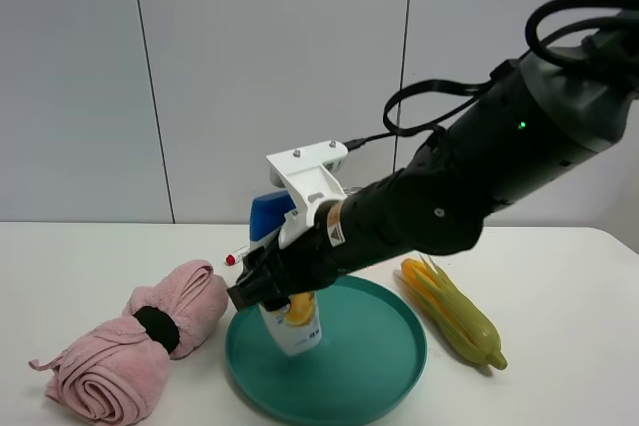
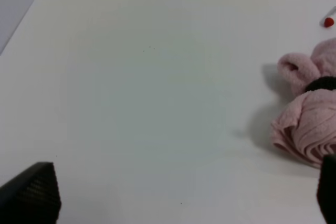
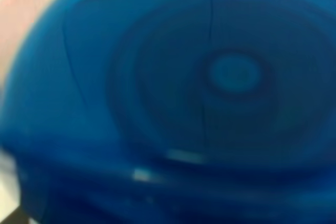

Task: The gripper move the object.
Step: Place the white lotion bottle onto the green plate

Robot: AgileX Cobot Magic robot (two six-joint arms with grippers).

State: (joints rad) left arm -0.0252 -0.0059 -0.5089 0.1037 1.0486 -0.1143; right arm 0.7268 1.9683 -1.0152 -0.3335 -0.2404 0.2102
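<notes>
Exterior high: clamped in gripper (image 1: pixel 272 291), bottle (image 1: pixel 296 332) tilted over plate (image 1: pixel 374 346) by front edge; grasp done, placing seemingly remaining.

The white shampoo bottle (image 1: pixel 300 331), blue cap (image 1: pixel 270 214) uppermost and a yellow-orange label on its front, is held tilted above the left part of the teal plate (image 1: pixel 369 346); the right gripper (image 1: pixel 268 291) clasps its middle with black jaws

A white table (image 1: pixel 70 266) stands against a pale grey wall (image 1: pixel 270 57) with thin dark vertical seams
</notes>
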